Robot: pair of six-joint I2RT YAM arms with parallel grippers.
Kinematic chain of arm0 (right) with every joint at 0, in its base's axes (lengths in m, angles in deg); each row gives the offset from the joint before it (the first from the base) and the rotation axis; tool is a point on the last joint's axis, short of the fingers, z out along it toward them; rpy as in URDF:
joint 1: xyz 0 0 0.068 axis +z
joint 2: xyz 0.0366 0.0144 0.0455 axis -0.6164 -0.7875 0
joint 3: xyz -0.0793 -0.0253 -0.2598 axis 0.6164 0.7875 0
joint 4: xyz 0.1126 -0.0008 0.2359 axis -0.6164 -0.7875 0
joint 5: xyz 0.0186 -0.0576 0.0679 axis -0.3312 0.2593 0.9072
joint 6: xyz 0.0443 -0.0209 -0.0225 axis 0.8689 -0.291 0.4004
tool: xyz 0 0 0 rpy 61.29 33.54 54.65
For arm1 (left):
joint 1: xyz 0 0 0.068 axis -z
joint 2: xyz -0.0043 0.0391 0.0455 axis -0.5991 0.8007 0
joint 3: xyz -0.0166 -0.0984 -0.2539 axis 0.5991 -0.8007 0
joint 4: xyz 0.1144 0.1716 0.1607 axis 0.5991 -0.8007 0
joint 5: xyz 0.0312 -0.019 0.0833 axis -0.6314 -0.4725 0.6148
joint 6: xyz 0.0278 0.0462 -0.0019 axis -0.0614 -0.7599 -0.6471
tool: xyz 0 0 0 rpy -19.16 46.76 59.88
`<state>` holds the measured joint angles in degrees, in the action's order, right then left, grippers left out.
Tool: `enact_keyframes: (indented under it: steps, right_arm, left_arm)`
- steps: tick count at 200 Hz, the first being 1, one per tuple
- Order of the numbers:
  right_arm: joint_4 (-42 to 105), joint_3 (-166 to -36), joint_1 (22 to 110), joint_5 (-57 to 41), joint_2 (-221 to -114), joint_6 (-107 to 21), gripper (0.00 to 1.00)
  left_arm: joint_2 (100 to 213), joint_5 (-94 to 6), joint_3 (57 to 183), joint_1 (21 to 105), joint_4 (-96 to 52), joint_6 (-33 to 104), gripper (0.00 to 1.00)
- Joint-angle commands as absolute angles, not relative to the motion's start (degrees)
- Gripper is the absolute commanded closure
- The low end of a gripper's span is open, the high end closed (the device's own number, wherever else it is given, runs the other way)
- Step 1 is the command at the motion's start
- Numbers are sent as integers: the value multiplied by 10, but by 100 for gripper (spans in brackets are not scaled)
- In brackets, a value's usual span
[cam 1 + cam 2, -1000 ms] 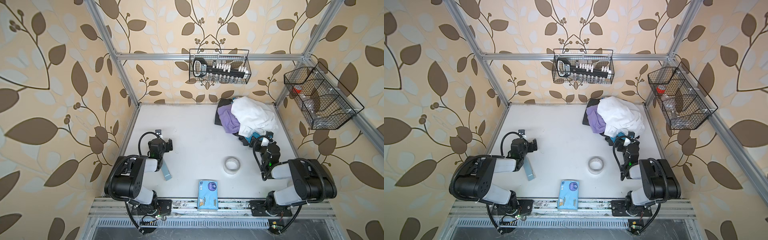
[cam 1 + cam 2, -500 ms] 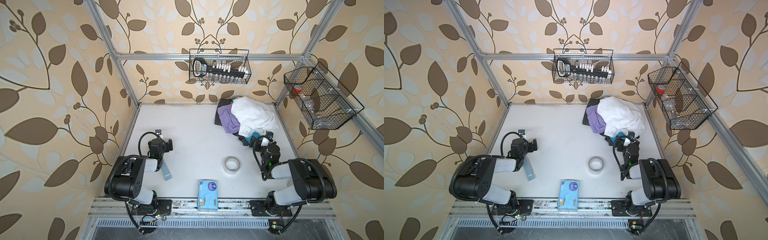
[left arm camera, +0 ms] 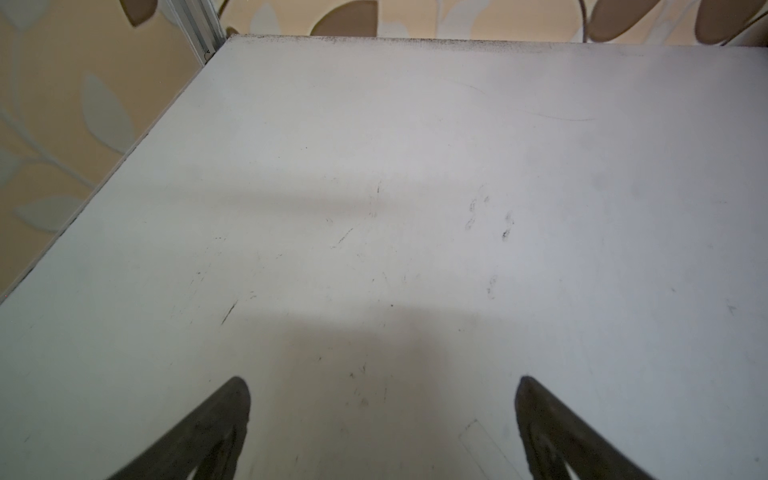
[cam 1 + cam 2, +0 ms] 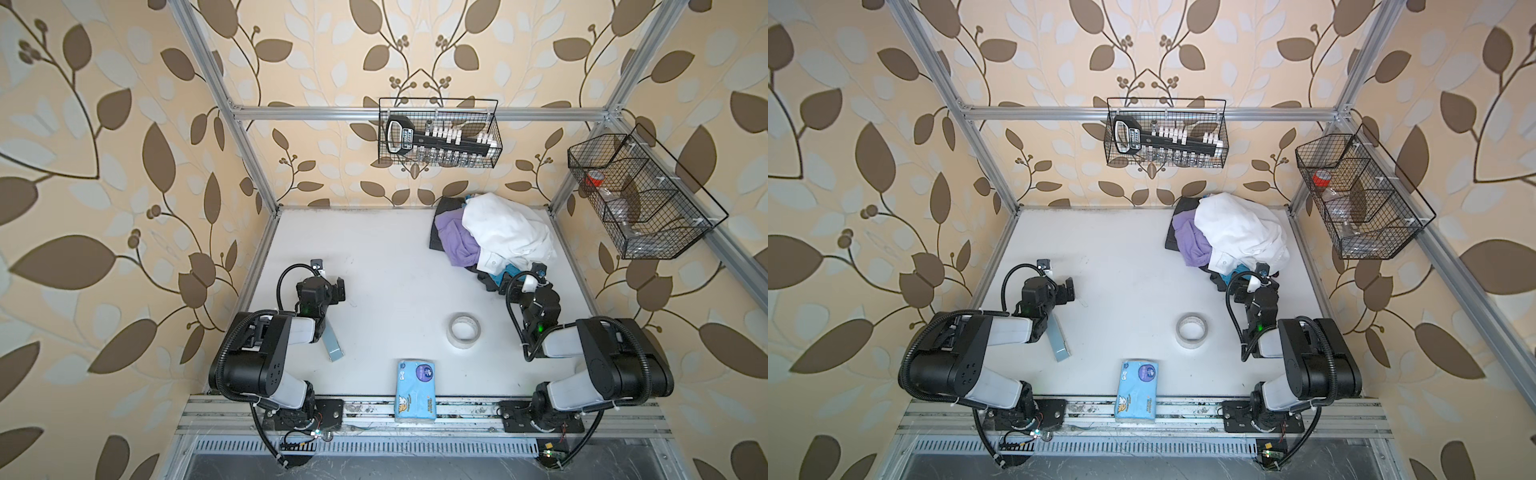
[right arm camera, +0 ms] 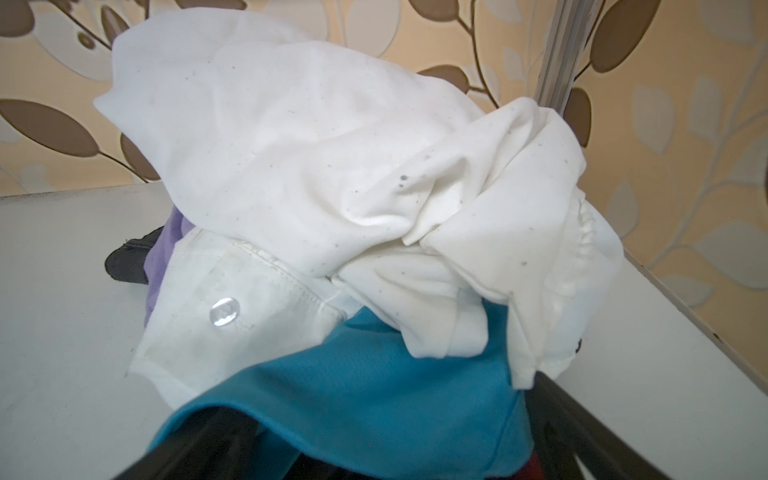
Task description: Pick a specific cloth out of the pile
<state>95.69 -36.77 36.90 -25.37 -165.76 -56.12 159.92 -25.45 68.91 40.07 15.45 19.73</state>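
The pile lies at the back right of the white table, with a big white shirt on top. The cloth, lilac, shows on the pile's left side, half under the shirt; the right wrist view catches only a sliver of the cloth. My right gripper stands open at the pile's near edge, its dark fingers either side of a teal cloth. My left gripper is open over bare table at the left.
A tape roll lies in front of the pile. A blue tissue pack sits at the front edge. A grey-blue strip lies by the left arm. Wire baskets hang on the back wall and the right wall.
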Motion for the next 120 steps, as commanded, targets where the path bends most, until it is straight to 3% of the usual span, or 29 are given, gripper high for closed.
enact_keyframes:
  steps: [1, 29, 59, 98, 120]
  right_arm:
    - [966, -370, 369, -258, -1653, -559, 0]
    - [941, -374, 369, -301, -1632, -541, 0]
    - [750, -441, 370, -355, -1567, -524, 0]
    - [597, -482, 374, -362, -1516, -489, 1]
    - [486, -512, 378, -375, -1484, -464, 1]
  left_arm:
    - [1599, -257, 705, 394, 163, 204, 1]
    - [1556, -211, 725, 394, 100, 224, 1]
    - [1453, -200, 741, 394, -19, 245, 1]
    - [1295, -276, 758, 399, -146, 279, 1]
    - [1262, -335, 776, 432, -182, 269, 1]
